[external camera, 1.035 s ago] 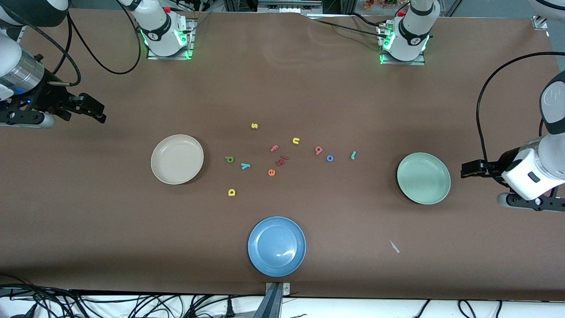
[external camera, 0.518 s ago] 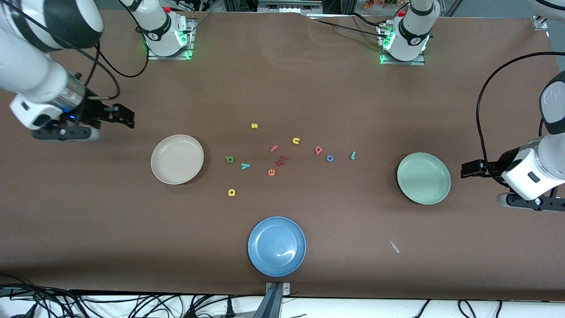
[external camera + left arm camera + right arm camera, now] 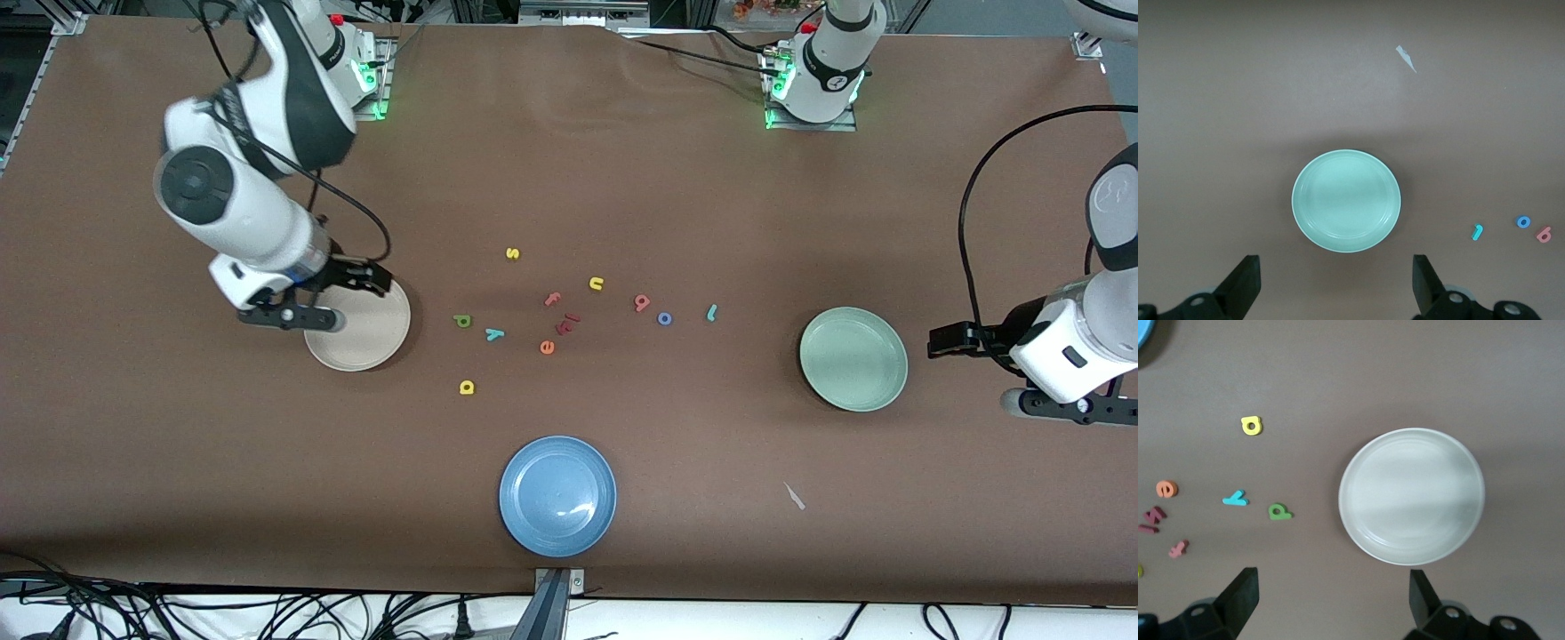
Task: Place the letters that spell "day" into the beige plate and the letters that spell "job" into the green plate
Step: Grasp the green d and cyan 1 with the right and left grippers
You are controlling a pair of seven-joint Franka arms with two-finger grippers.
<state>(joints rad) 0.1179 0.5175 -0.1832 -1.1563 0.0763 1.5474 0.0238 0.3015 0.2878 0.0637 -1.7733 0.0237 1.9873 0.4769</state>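
Brown table (image 3: 622,178), blue plate (image 3: 557,495), stray letters (image 3: 569,311) between plates

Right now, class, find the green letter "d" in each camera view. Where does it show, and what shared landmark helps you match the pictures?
Front view: the green "d" lies on the table between the beige plate and the teal "y".
Left wrist view: not in it.
Right wrist view: the green "d" lies between the beige plate and the teal "y".
Shared landmark: the beige plate, beside the "d" in both.
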